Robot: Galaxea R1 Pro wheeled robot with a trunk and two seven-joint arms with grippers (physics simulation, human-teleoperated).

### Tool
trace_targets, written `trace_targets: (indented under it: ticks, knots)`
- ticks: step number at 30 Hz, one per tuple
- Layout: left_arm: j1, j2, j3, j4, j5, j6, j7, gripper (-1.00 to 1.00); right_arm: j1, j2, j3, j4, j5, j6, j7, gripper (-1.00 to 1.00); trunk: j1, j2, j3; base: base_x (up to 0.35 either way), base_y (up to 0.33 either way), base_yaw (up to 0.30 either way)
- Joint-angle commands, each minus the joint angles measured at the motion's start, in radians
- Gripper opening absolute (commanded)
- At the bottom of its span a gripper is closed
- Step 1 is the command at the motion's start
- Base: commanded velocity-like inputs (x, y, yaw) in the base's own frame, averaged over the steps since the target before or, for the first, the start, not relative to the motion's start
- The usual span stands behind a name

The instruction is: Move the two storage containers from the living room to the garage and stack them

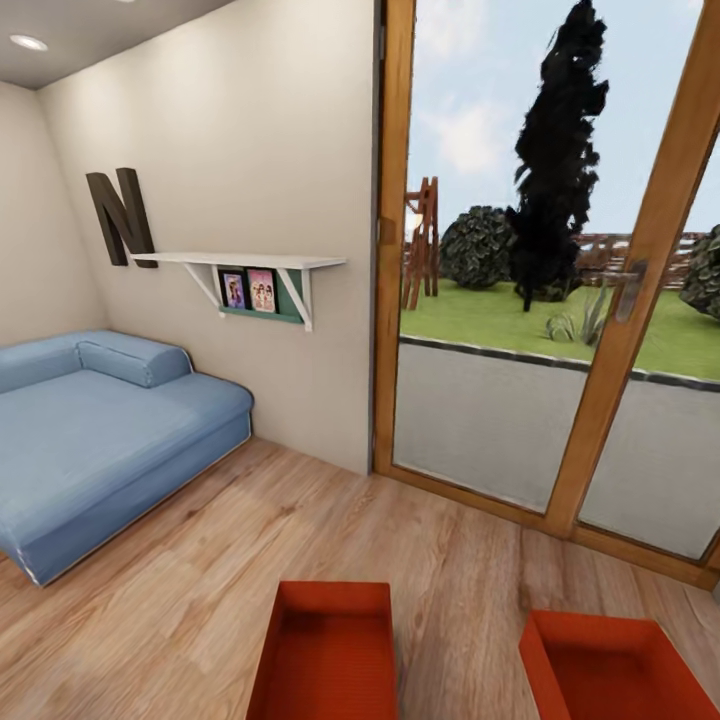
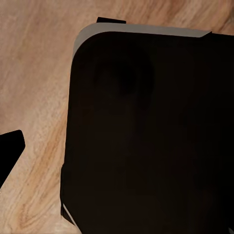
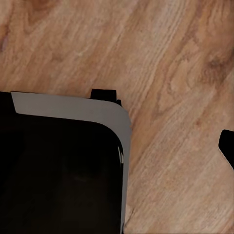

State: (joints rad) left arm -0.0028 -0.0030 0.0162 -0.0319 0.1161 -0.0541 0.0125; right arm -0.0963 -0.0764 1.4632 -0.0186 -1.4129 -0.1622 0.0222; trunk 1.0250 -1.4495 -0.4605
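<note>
Head view: the two storage containers are seen side by side but apart on the wood-plank floor of the living room, one at lower centre, the other at lower right, both open-top and upright, judged not yet picked up. A blue sofa, a wall shelf and glass doors are noted.

Left wrist view: a dark robot body is recorded above planks; the left gripper's state cannot be told.

Right wrist view: the dark body is again recorded over wood; the right gripper's state likewise cannot be told.

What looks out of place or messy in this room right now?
Only the two orange bins, one mid-floor and one nearer the glass door, sitting upright on the wood floor. Nothing looks spilled, tipped or damaged.
</note>
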Motion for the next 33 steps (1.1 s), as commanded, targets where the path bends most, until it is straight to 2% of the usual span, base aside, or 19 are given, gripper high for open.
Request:
trace_targets:
  ticks: [1,10,33]
  knots:
    - [0.000,0.000,0.001,0.000,0.008,-0.002,0.001,1.00,0.000,-0.001,0.006,-0.001,-0.010,-0.002,0.002,1.00,0.000,0.000,-0.001,0.014,0.000,0.000]
    - [0.000,0.000,0.001,0.000,0.008,-0.002,0.001,1.00,0.000,-0.001,0.006,-0.001,-0.008,-0.003,0.002,1.00,0.000,0.000,-0.001,0.002,0.141,0.000]
    - [0.000,-0.002,0.000,0.000,0.007,-0.003,0.001,1.00,0.000,0.000,0.007,0.000,-0.008,-0.003,-0.002,1.00,0.000,0.000,-0.001,0.007,0.003,0.000]
